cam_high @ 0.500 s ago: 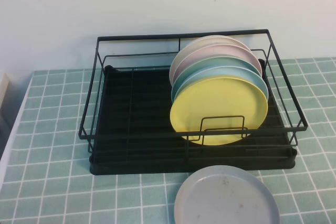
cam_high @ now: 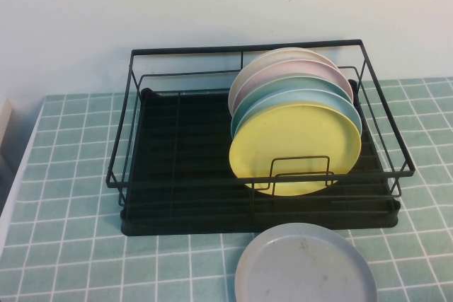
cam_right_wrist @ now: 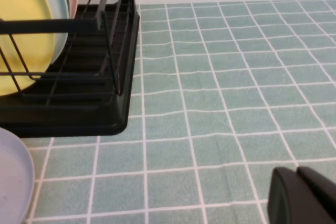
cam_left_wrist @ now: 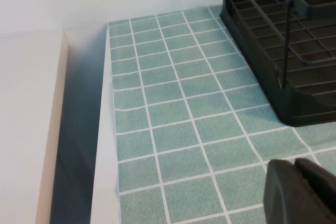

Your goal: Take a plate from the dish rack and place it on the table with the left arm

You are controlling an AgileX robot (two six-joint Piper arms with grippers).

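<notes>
The pale-yellow plate [cam_high: 295, 148] stands on edge at the front of a row of plates in the black wire dish rack [cam_high: 177, 148], in its right half; it also shows in the right wrist view [cam_right_wrist: 21, 30]. Neither arm shows in the high view. My left gripper [cam_left_wrist: 295, 167] is shut and empty, low over the teal tiled table [cam_left_wrist: 173, 103] left of the rack [cam_left_wrist: 283, 51]. My right gripper [cam_right_wrist: 297, 174] is shut and empty over the tiles right of the rack [cam_right_wrist: 89, 77].
Behind the yellow plate stand a light-blue plate [cam_high: 311, 97], a teal one, a pink one [cam_high: 297, 70] and a white one. A grey plate [cam_high: 304, 263] lies flat on the tiles in front of the rack. The table's left edge [cam_left_wrist: 105, 129] drops beside a white ledge.
</notes>
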